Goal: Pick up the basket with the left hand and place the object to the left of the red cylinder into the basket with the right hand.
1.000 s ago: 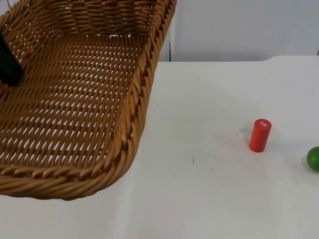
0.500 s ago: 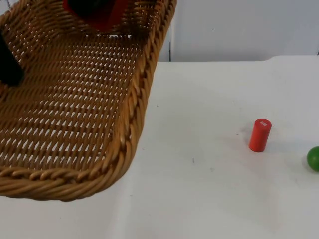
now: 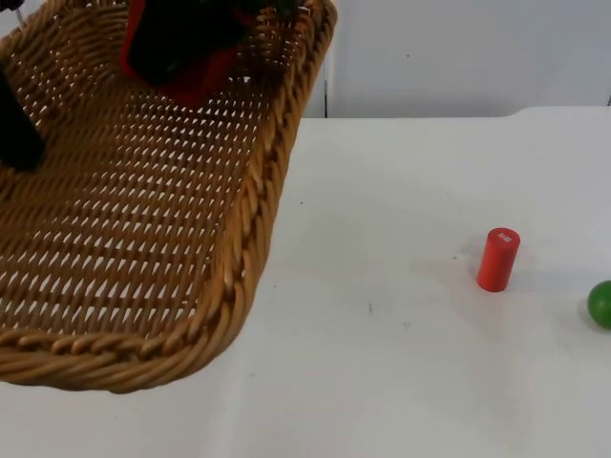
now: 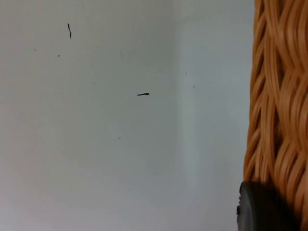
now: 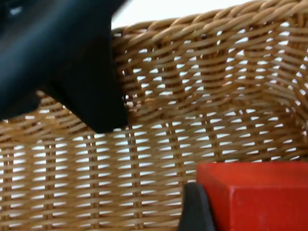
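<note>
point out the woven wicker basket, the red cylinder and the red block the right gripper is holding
woven wicker basket (image 3: 243,258), top view, on its braided right rim
red cylinder (image 3: 497,260), top view, middle of its side
red block (image 5: 260,197), right wrist view, on its front face

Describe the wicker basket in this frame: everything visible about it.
The basket is a rectangular tray of tan woven wicker with an open-weave floor, low walls and a thick braided rim. It is held tilted above the white table, at the left of the top view. The left gripper is at its rim. The right gripper holds a red block over its inside, near the far wall.
</note>
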